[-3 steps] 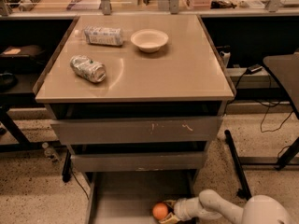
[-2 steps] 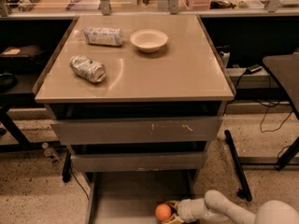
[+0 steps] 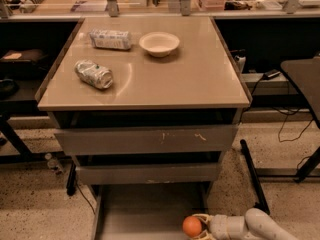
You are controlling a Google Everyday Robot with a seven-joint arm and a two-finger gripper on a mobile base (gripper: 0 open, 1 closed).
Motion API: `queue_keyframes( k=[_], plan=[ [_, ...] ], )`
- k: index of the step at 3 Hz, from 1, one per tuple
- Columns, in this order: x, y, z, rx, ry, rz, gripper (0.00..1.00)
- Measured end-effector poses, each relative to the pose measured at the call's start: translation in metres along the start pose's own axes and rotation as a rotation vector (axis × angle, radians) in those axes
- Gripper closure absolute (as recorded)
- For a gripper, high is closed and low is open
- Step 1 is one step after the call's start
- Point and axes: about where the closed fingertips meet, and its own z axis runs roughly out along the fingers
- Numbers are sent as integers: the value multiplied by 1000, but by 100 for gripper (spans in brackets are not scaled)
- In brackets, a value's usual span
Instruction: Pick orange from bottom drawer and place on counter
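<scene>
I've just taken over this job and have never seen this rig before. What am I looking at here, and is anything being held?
One camera looks down at the front of a grey drawer cabinet. The white arm at the bottom right is the robot's. Its pincer is above the open bottom drawer, right at the orange. It grips the fruit. On the counter lie a white bowl, a crushed can and a clear plastic bottle.
</scene>
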Motion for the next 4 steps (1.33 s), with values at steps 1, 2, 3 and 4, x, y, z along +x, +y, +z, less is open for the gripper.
queue_keyframes(
  k=[1, 2, 3, 4],
  plan=[
    [-47, 3, -51, 48, 50, -45, 100],
    [-103, -4, -91, 70, 107, -90, 100],
    [-174, -15, -137, 92, 154, -171, 100],
    [-174, -15, -137, 92, 154, -171, 100]
  ],
)
